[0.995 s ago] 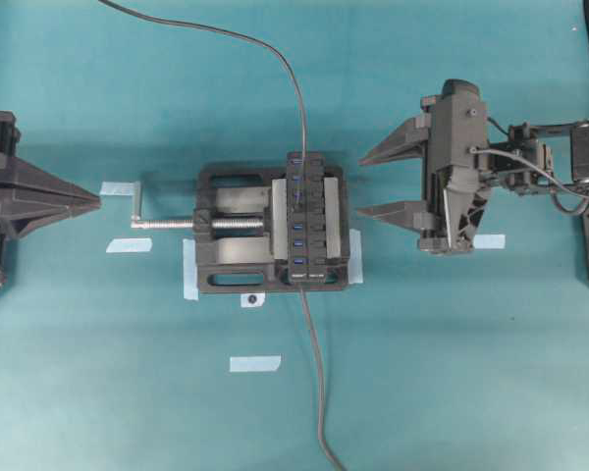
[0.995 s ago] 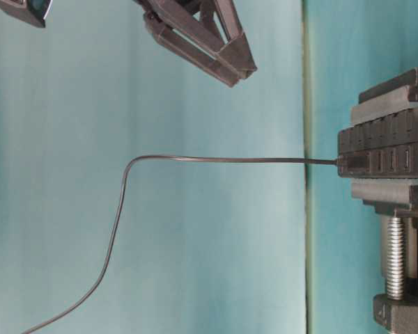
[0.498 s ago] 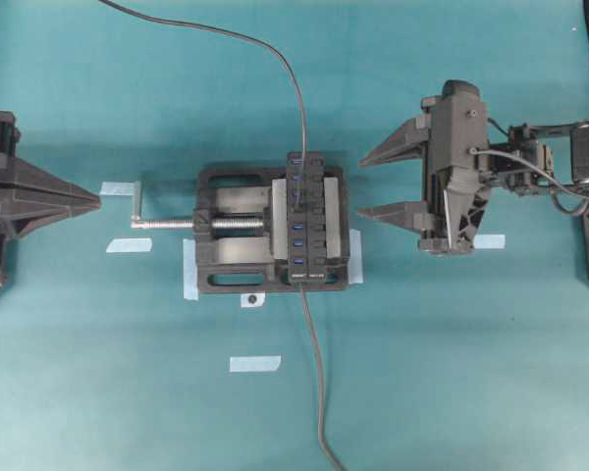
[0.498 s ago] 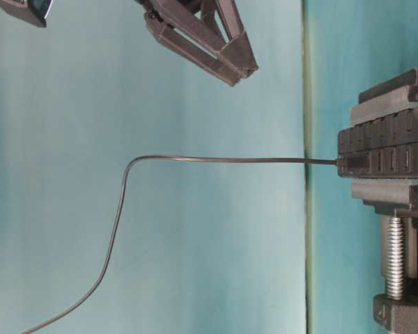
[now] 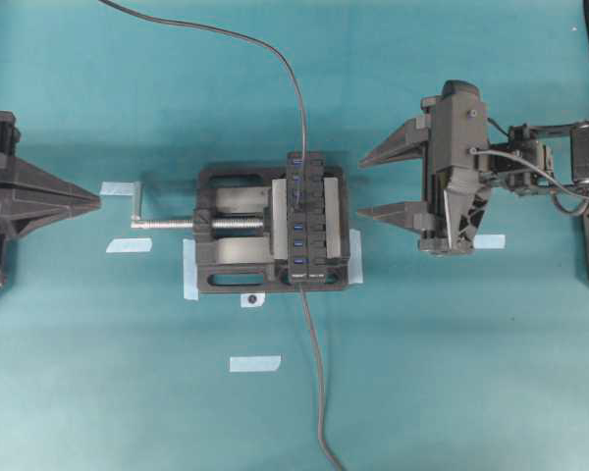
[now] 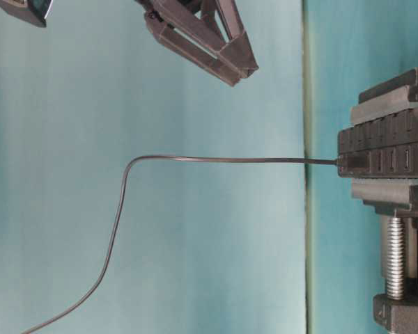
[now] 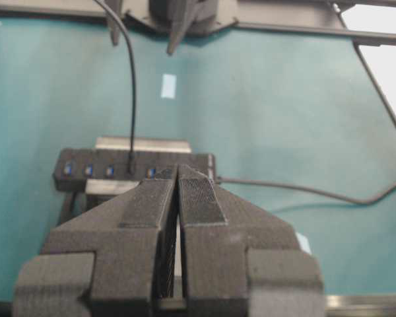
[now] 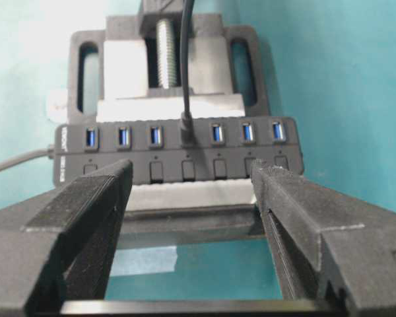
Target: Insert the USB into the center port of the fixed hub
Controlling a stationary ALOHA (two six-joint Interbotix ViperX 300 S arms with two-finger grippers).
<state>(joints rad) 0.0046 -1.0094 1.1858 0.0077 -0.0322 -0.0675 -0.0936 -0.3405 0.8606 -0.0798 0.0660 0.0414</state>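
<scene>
One hub (image 5: 308, 221) sits clamped in one black vise (image 5: 238, 231) at mid-table. In the right wrist view its row holds seven slots: six show blue, three on each side, and the fourth, the center port (image 8: 186, 136), is filled by the USB (image 8: 186, 125). One thin cable (image 5: 265, 49) runs from that plug away over the table toward the far edge; a second, thicker lead (image 5: 319, 392) leaves the hub's lettered end toward the near edge. A row of black buttons lies beside the slots. One silver screw crank (image 5: 167, 222) sticks out of the vise toward the left arm. Pale tape strips lie on the teal cloth: at least six, two by the crank, two at the vise's sides, one near the vise's front, one under the right arm.

Bare cloth lies all round the vise, with wide room toward the near edge and a gap on both sides between vise and grippers.

The left gripper (image 5: 90, 202) rests well left of the crank, level, pointing at it, its fingers pressed together with nothing between them. The right gripper (image 5: 381, 184) hangs just right of the vise, tilted downward, facing the hub, its fingers spread wide and empty, framing the hub in its own view without touching it.
</scene>
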